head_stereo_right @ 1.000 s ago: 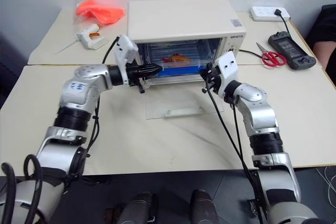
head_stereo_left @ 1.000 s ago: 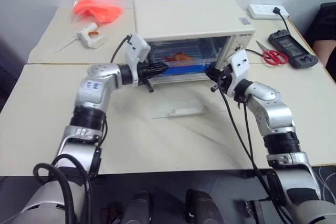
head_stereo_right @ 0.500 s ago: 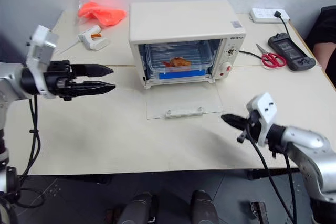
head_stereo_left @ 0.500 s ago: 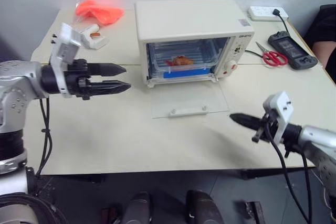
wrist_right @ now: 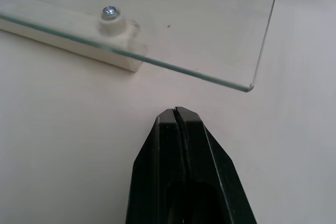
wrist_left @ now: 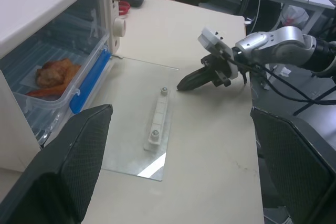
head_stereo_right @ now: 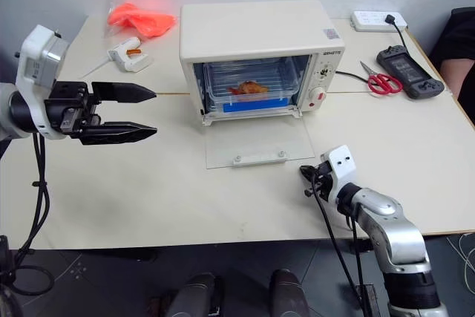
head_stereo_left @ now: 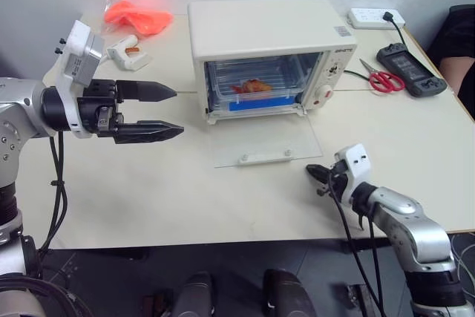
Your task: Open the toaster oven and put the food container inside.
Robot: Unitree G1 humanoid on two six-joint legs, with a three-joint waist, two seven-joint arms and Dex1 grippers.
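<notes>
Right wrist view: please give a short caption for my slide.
Shut right gripper on the table, near the corner of the oven's open glass door.

– From here, where's the toaster oven (head_stereo_left: pixel 267 42)?

– Middle of the table (head_stereo_left: pixel 148 198), toward the far edge, its glass door (head_stereo_left: pixel 269 141) flat on the tabletop at its six o'clock. The food container (head_stereo_left: pixel 256 87) sits inside it.

– And around it?

– At its nine to ten o'clock, a plastic bag (head_stereo_left: pixel 137 14) with a glue gun (head_stereo_left: pixel 122 50) just nearer. At its three o'clock, scissors (head_stereo_left: pixel 383 78), then a handheld controller (head_stereo_left: pixel 412 68); a power strip (head_stereo_left: pixel 378 15) at two o'clock.

– The arms?

– The left gripper (head_stereo_left: pixel 167 111) hangs well off at the oven's eight o'clock. The right gripper (head_stereo_left: pixel 315 176) is at the door's four o'clock, just past its corner.
</notes>
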